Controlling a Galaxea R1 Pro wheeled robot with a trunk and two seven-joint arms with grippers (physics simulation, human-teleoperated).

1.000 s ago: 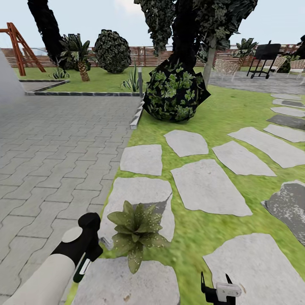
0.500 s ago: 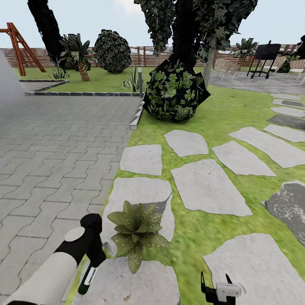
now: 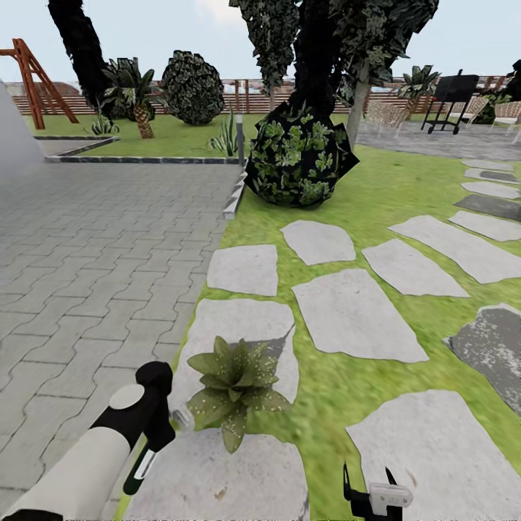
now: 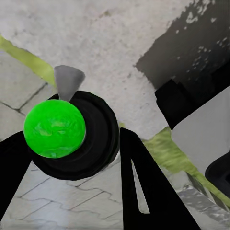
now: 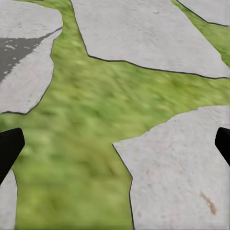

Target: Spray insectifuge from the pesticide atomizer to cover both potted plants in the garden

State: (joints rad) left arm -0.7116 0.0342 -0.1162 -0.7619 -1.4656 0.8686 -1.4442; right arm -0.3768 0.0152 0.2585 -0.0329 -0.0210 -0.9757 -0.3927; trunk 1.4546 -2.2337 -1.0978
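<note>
The left gripper (image 3: 153, 427) is clamped around the pesticide atomizer (image 3: 148, 456), its black fingers (image 4: 143, 191) pressed against the dark body below the bright green cap, with the pale grey nozzle (image 3: 181, 420) aimed at the potted plant (image 3: 235, 383) just beside it. That rosette sits between two grey stepping stones (image 3: 239, 325) at the lawn's edge, next to the paved path (image 3: 94, 239). The right gripper (image 3: 373, 496) hangs low over grass (image 5: 86, 124) and stone, jaws spread wide with nothing between them. A round dark bush (image 3: 298, 155) stands farther up the garden, before the wooden fence (image 3: 246, 96).
</note>
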